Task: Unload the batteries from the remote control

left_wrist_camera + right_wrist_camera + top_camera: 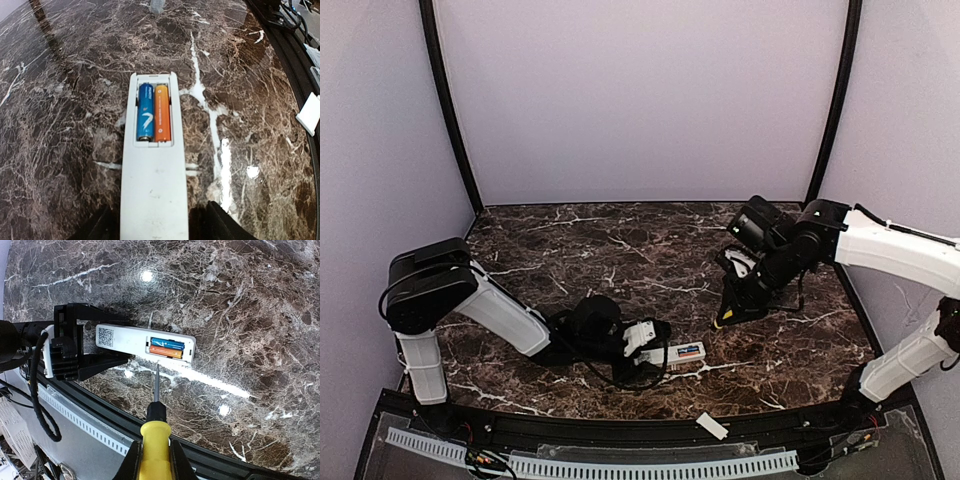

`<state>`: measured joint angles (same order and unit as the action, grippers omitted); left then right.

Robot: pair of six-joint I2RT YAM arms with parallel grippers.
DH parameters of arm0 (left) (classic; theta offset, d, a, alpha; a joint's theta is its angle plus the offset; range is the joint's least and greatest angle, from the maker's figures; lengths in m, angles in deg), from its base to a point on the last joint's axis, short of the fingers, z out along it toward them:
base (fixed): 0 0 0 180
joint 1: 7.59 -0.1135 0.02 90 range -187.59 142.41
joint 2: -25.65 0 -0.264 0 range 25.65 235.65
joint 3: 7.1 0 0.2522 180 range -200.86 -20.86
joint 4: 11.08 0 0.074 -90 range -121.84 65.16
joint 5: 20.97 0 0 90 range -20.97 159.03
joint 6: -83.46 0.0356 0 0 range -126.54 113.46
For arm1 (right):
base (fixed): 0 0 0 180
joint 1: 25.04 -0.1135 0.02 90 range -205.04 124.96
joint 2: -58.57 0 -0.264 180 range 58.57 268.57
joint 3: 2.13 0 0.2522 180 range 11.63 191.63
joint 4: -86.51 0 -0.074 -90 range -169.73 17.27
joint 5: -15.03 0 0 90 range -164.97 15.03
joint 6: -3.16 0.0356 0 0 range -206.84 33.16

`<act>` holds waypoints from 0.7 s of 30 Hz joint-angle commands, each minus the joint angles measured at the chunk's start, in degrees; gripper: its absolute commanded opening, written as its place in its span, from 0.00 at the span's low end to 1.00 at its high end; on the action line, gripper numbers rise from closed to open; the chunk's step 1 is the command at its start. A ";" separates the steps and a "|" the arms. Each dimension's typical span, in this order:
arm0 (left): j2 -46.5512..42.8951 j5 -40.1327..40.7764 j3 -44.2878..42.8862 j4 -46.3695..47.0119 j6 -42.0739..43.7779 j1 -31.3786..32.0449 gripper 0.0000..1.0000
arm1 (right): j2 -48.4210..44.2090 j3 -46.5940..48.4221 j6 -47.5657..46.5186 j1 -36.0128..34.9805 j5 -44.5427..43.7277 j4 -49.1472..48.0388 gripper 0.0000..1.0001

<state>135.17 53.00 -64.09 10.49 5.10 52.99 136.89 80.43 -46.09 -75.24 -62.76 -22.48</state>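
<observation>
Dark marbled surface (620,250), lilac walls (640,100) behind remote control (154,190); left claw (155,227) is closing around its end; right claw (155,462), gripping screwdriver (155,435), near it.

The white-and-black left arm (500,315) stretches low and forward, its black 2-finger left gripper (655,348) closing around the slim white remote control (685,352). The right arm (890,250) bends inward, its right gripper (732,312) angled down and gripping the yellow-handled screwdriver (155,442).

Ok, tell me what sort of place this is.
Probably a lab robot test cell: plain lilac walls and black corner posts box in a marble-patterned tabletop, with the left arm and right arm mounted at its near edge.
</observation>
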 commanded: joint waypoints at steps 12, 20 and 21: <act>3.17 -2.08 -4.39 -2.46 2.54 0.49 0.27 | 4.00 -0.15 -2.49 -0.53 1.25 -0.44 0.00; 2.78 -0.74 -5.19 -4.13 3.31 1.08 0.07 | 5.81 0.22 -3.15 -0.96 0.43 0.55 0.00; 2.57 -0.39 -5.20 -4.33 3.59 1.15 0.05 | 5.82 0.32 -3.28 -1.00 0.35 0.75 0.00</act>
<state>137.77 51.69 -68.19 9.07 7.43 53.14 142.29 80.40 -48.49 -75.67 -61.91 -22.39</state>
